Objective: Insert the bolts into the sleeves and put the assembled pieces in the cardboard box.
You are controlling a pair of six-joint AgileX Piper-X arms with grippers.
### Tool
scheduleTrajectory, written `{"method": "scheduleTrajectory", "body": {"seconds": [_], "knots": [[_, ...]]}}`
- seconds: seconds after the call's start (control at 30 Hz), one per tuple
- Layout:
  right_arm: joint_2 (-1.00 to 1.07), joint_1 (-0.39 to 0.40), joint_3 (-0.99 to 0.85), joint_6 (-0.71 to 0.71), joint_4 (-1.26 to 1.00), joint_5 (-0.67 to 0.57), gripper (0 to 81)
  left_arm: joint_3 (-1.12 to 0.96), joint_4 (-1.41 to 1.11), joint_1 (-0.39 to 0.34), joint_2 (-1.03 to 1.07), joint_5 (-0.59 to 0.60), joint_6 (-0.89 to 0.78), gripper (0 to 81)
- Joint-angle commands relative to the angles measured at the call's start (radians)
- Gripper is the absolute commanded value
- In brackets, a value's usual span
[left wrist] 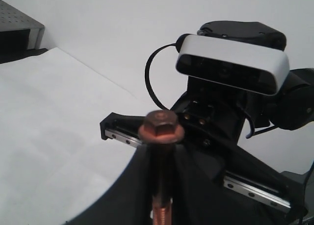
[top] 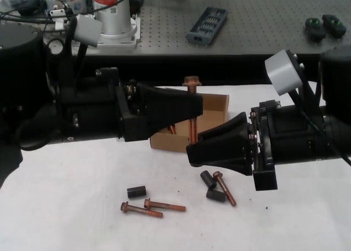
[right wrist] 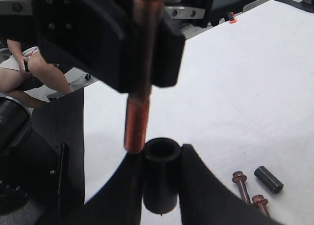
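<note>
white bench [top: 66, 223], piece [top: 171, 129] in cardboard box [top: 215, 104]; left jaws pinching bolt [left wrist: 161, 129], right jaws sleeve [right wrist: 161, 173]

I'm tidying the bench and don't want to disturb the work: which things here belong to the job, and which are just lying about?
Job: bolt in the left pincer; sleeve in the right pincer; cardboard box; three loose bolts, three loose sleeves on the cloth.
Lying about: ribbed rack; two black-and-green pieces, all on the far bench.
</note>
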Motion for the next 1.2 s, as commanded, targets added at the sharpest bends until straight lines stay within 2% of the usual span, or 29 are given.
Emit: {"method": "scheduleTrajectory", "body": {"seconds": [0.0,0.53,0.7,1.17], "knots": [[-0.015,-0.005,-0.019,-0.007,-0.020,0.001,5.9,-0.008,0.001,-0.001,-0.012,0.021,-0.004,0.6],[-0.015,0.000,-0.019,0.022,-0.020,-0.060,5.9,-0.008,0.001,-0.001,-0.012,0.012,-0.004,0.6],[-0.015,0.022,-0.019,0.022,-0.020,-0.060,5.9,-0.008,0.001,-0.001,-0.012,0.012,-0.009,0.6],[-0.015,0.022,-0.019,-0.002,-0.020,-0.060,5.9,-0.008,0.011,-0.001,-0.012,0.012,-0.034,0.6]]}}
